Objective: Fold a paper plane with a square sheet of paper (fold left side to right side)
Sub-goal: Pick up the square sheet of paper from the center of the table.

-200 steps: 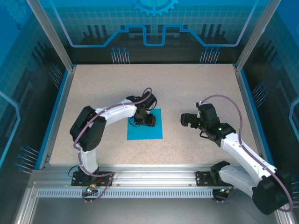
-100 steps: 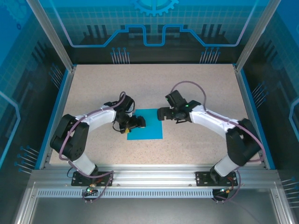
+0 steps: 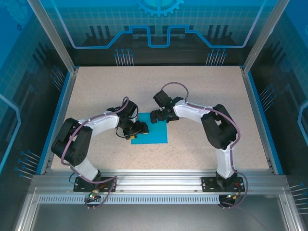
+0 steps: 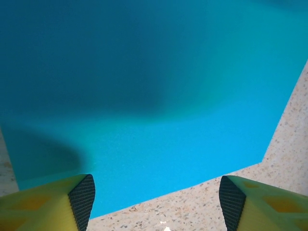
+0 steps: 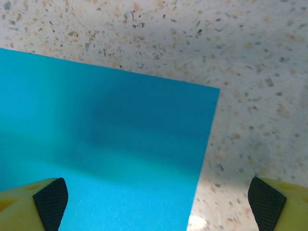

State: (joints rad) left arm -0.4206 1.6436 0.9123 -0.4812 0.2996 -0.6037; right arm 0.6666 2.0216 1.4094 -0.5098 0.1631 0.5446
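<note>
The yellow fingers (image 4: 43, 207) of the left gripper (image 4: 156, 199) stand wide apart with nothing between them, so they hold nothing. In the left wrist view one dark ribbed pad (image 4: 83, 197) overlaps the near edge of the square sheet of paper (image 3: 155, 136). The other pad sits just off that edge, over the speckled table (image 3: 207, 91). Whether either pad touches the sheet cannot be told.

The right gripper (image 5: 156, 202) is spread wide too, its two fingertips sitting at opposite lower corners of its own wrist view, and it grips nothing either. One of its pads hangs over the sheet and the other lies beyond the sheet's side edge. One sharp corner of the sheet lies ahead of the gap between them.

The sheet lies flat and unfolded on the table, plain teal-blue. From the top camera the left gripper is over the left part of the sheet, just inside its left edge, with its arm reaching in from the sheet's left side. The right gripper is at the sheet's far edge, with its arm arching in from the sheet's right side. The two grippers are near each other over the sheet but apart. A soft dark shadow falls across the part of the sheet ahead of the left gripper's fingers.
</note>
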